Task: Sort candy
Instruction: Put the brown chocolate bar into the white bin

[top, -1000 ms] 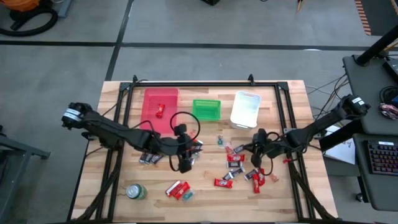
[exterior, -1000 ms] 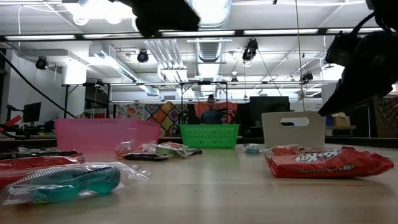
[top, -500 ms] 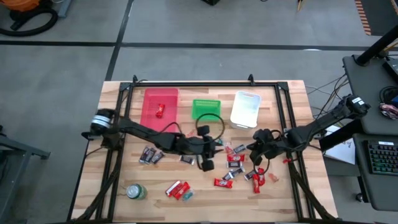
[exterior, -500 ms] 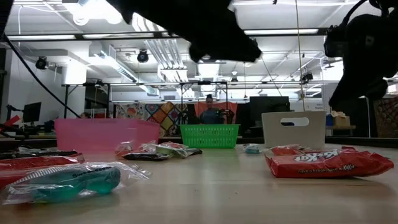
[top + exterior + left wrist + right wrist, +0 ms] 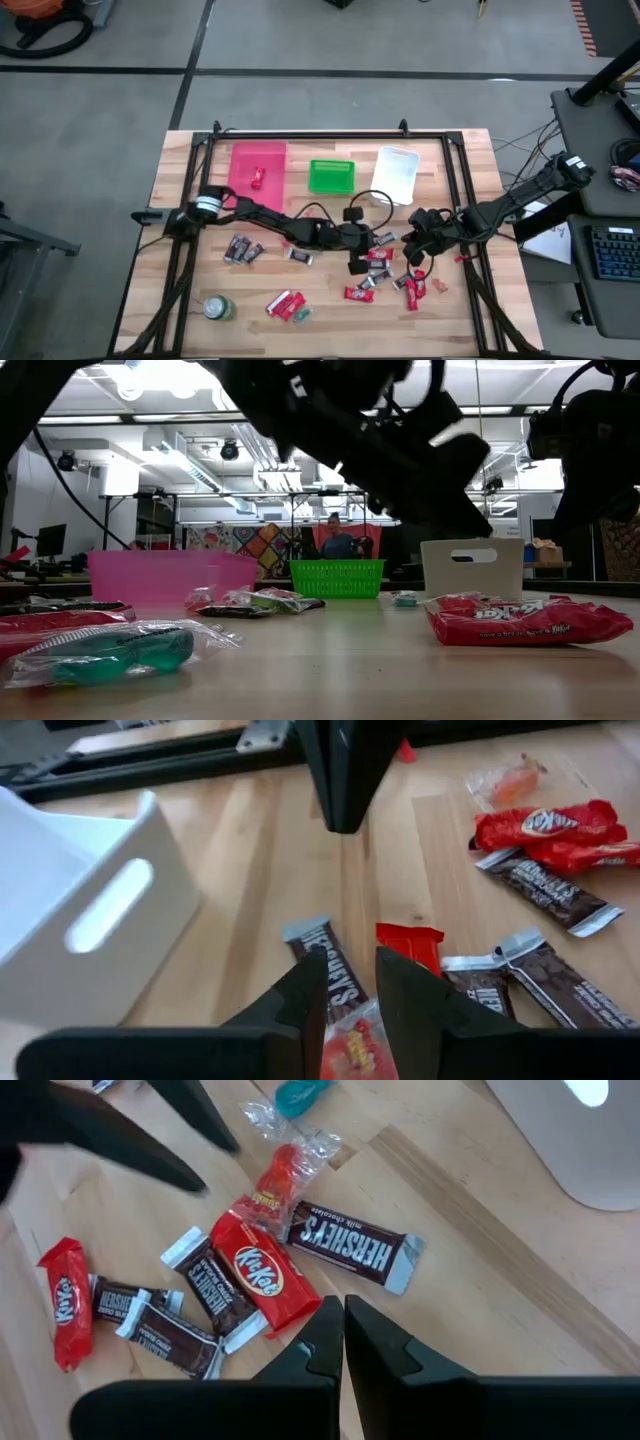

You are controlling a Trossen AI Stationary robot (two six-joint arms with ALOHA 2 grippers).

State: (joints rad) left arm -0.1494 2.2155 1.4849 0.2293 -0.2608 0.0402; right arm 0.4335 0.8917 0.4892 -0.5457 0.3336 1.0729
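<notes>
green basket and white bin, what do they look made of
Green basket: probably moulded plastic, with open lattice walls that you can see through. White bin: probably smooth matte plastic, with thick opaque walls and a cut-out handle slot.
</notes>
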